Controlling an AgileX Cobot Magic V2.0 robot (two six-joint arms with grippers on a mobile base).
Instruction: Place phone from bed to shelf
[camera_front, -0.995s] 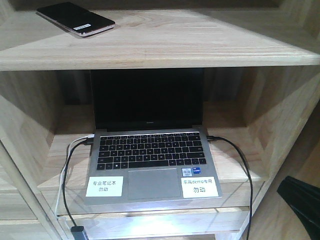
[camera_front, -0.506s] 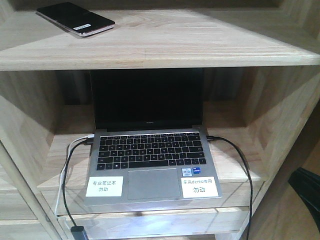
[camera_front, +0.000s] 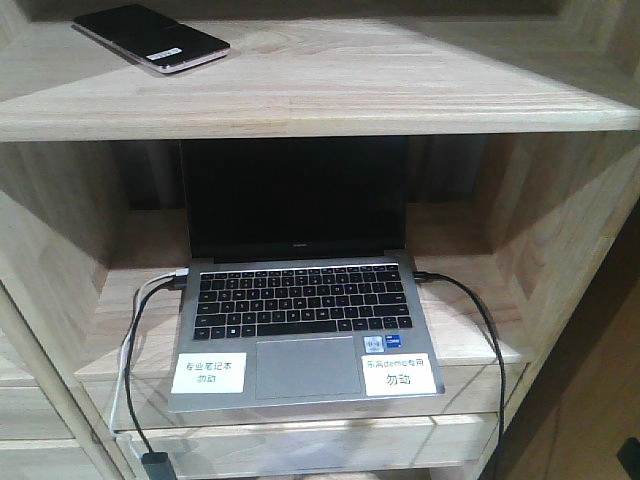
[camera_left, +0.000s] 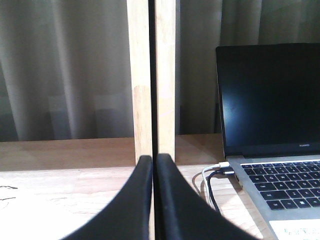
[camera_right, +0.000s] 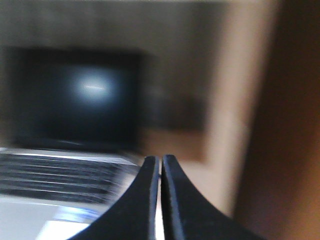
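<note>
The black phone (camera_front: 150, 38) lies flat on the upper board of the pale wooden shelf (camera_front: 400, 100), at its far left, white sticker up and pink edge showing. No gripper touches it. My left gripper (camera_left: 154, 158) is shut with nothing between its fingers, hovering over the lower board in front of a wooden upright (camera_left: 150, 75). My right gripper (camera_right: 161, 159) is shut and empty too, in a blurred view to the right of the laptop. The bed is out of view.
An open silver laptop (camera_front: 300, 300) with a dark screen fills the lower compartment, also visible in the left wrist view (camera_left: 270, 125). A white and a black cable (camera_front: 135, 340) hang off its left side, and a black cable (camera_front: 480, 330) off its right. Curtains hang behind the shelf.
The dark gripper at the lower right of the front view has sunk toward the bottom right corner and is almost out of frame. The phone has not moved.
</note>
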